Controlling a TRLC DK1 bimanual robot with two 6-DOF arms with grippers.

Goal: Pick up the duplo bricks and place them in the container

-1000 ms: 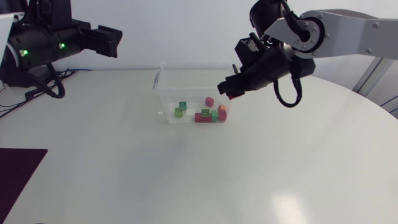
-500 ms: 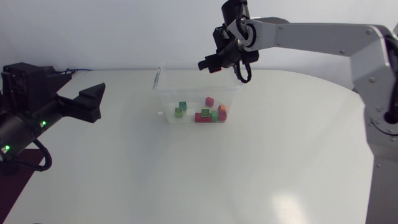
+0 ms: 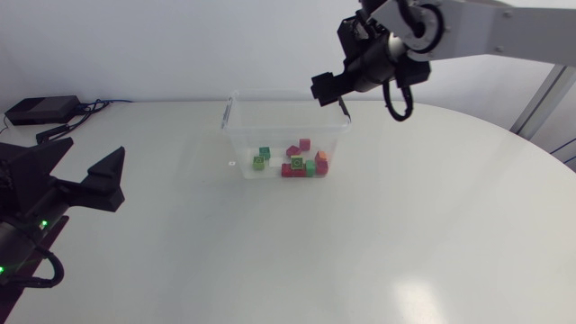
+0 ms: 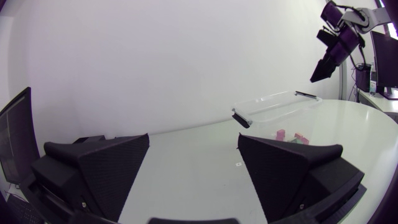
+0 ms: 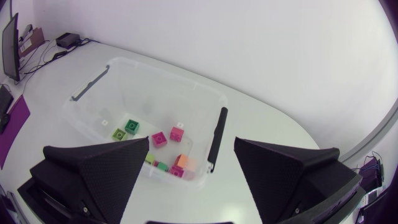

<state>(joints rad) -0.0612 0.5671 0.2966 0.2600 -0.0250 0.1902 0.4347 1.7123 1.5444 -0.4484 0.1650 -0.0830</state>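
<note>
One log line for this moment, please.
left gripper: open, empty | right gripper: open, empty, above clear plastic container | coloured duplo bricks: inside container

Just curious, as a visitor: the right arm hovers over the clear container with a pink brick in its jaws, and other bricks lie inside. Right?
No: the right wrist view shows its jaws open and empty. The right arm does hover over the clear container, and the duplo bricks lie inside.
</note>
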